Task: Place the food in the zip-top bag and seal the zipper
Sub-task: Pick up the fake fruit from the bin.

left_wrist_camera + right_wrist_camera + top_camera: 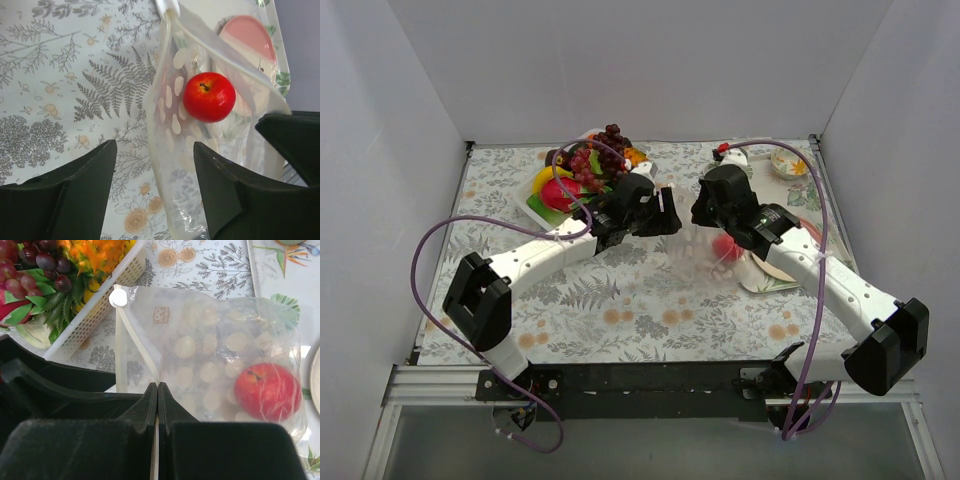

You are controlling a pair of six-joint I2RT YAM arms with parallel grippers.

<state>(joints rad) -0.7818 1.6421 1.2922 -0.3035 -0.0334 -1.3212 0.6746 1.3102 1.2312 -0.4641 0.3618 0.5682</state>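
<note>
The clear zip-top bag (pixel 215 340) hangs between my two grippers, with a red round fruit (pixel 267 390) inside it. My right gripper (pixel 158 385) is shut on the bag's mouth edge, pinching the zipper (pixel 137 347) strip just below its white end tab (pixel 118 296). My left gripper (pixel 155 145) is open, and the rim of the bag's (pixel 172 135) open mouth passes between its jaws without being pinched. The red fruit (pixel 209 96) shows through the plastic. The rest of the food (pixel 585 165), grapes and other pieces, lies in the white basket (pixel 107 300). From above, both grippers (pixel 670 222) (pixel 703 212) meet over the bag (pixel 705 258).
The white basket (pixel 542 208) of food stands at the back left. A floral tray (pixel 770 278) with a pink plate (pixel 250 40) lies on the right under the right arm. A small bowl (pixel 788 163) sits at the back right. White walls enclose three sides.
</note>
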